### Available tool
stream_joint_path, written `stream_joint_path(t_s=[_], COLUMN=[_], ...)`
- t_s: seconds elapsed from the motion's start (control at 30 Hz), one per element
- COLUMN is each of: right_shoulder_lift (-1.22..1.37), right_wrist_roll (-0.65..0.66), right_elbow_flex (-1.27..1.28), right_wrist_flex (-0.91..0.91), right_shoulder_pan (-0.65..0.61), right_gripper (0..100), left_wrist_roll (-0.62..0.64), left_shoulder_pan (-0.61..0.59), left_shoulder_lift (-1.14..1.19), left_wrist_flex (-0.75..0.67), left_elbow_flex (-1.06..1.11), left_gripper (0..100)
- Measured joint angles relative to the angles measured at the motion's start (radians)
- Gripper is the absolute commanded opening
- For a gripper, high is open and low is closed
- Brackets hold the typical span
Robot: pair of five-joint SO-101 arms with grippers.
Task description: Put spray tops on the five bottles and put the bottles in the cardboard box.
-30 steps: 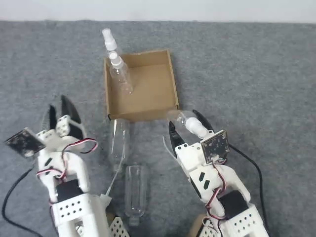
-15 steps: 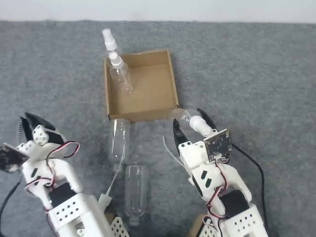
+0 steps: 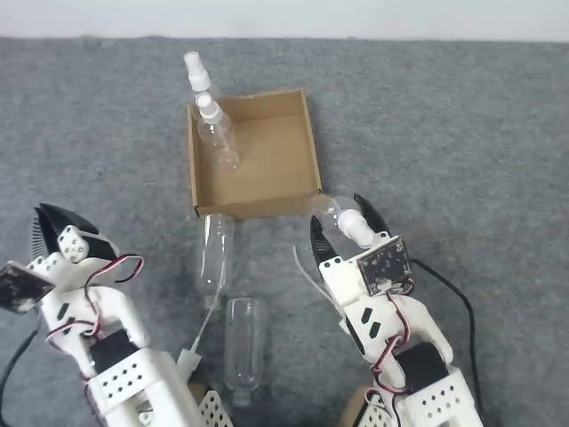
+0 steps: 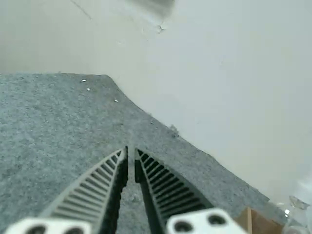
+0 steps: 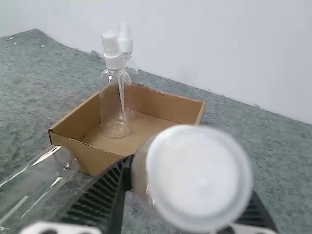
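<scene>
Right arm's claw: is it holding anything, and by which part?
Yes. The right gripper holds a clear bottle with a white top, clamped across its body just behind that top. The left gripper holds nothing.

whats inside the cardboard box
One capped bottle stands upright in the cardboard box near a corner. A second capped bottle stands behind it; its base is covered, so inside or outside is unclear.

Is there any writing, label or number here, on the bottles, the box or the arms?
No text can be read.
cardboard box and bottles: no print shows.
circuit board on the right arm's wrist: any marks are too small to read.
</scene>
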Motion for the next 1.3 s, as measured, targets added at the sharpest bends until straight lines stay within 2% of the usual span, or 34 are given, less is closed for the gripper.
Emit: stream_joint_path(t_s=[0.27,0.57,0.67,1.1,1.3], right_shoulder_lift=[0.0,0.0,0.006,0.496,0.684], right_wrist_roll=[0.005,0.009,0.011,0.009,-0.043], right_elbow_flex=[-0.037,-0.262,-0.336,-0.618,-0.723], right_wrist_flex=[0.0,0.074,0.106,0.109,0.109], right_shoulder_pan=[0.0,-0.002,-0.043,-0.192,-0.222], right_gripper=[18.0,18.0,18.0,18.0,18.0], left_wrist_roll=[0.0,0.0,0.0,0.0,0.0], left_shoulder_pan=[0.0,0.0,0.0,-0.008,-0.006], left_shoulder_lift=[0.0,0.0,0.0,0.0,0.0], left_wrist_flex=[0.0,0.0,0.0,0.0,0.0], left_elbow_flex=[0.0,0.0,0.0,0.0,0.0], left_gripper=[1,1,1,1,1])
